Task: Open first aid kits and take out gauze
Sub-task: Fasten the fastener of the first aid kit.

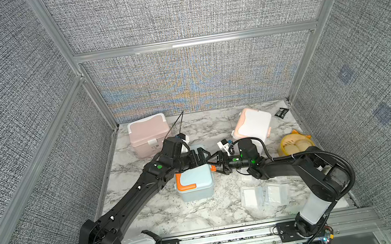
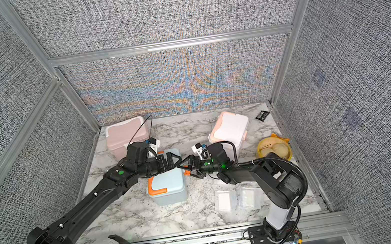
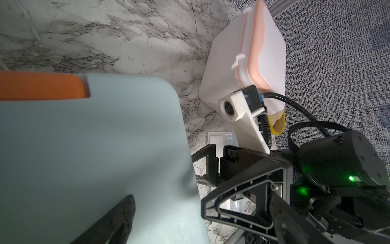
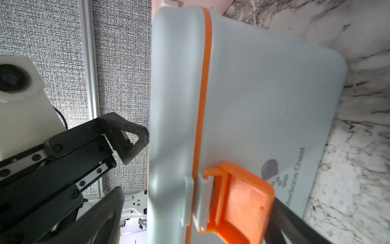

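Three lidded kits stand shut: the pink kit (image 1: 147,134) at the back, the white-and-peach kit (image 1: 252,125) opposite, the blue-and-orange kit (image 1: 194,180) central (orange latch unhooked), with two gauze packets (image 1: 264,194) lying flat nearby.

I see a smooth, matt pale blue plastic box (image 1: 194,180) with a glossy orange plastic latch (image 4: 238,200). It sits on my polished white-grey marble-look tabletop (image 1: 166,213), ringed by rough woven grey cloth walls (image 1: 13,89) in brushed aluminium framing (image 1: 193,41).

I see both arms stretched inward, meeting mid-table. My left gripper (image 1: 201,156) points toward the right arm, jaws spread wide. My right gripper (image 1: 218,164) faces it, jaws wide too, tips nearly touching, nothing held.
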Controlling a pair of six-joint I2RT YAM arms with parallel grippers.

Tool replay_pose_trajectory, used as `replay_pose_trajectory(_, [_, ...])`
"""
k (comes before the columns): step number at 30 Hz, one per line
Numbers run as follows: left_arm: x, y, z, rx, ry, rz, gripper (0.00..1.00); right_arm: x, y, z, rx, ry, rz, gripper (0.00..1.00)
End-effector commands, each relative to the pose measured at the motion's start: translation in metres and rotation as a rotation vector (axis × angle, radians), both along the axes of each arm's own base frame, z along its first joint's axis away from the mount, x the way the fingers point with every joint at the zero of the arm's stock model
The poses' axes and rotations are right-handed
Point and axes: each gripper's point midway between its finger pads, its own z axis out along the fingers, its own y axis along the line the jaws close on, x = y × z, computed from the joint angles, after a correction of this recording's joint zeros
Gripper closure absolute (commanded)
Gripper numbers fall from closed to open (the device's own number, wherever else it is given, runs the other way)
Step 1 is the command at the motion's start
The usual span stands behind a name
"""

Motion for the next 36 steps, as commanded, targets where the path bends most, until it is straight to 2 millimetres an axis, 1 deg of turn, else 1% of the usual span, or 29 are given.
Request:
replay_pose_trajectory(1, [-0.01,0.008,-0.019,0.056,0.069,0.007,0.0,0.0,0.004,0.016,0.052,-0.034,0.014,0.01])
replay_pose_trajectory(7, [-0.01,0.009,-0.02,0.057,0.069,0.008,0.01,-0.005,0.001,0.028,0.075,-0.047,0.018,0.04])
replay_pose_trajectory(16, [-0.01,0.009,-0.021,0.059,0.071,0.01,0.01,-0.007,-0.004,0.037,0.099,-0.055,0.015,0.05])
replay_pose_trajectory(31, [-0.009,0.009,-0.021,0.06,0.072,0.014,0.01,-0.003,0.001,0.032,0.185,0.005,0.022,0.05])
replay_pose_trajectory(36, [-0.009,0.01,-0.024,0.064,0.076,0.016,0.01,-0.004,0.003,0.036,0.208,0.011,0.034,0.07])
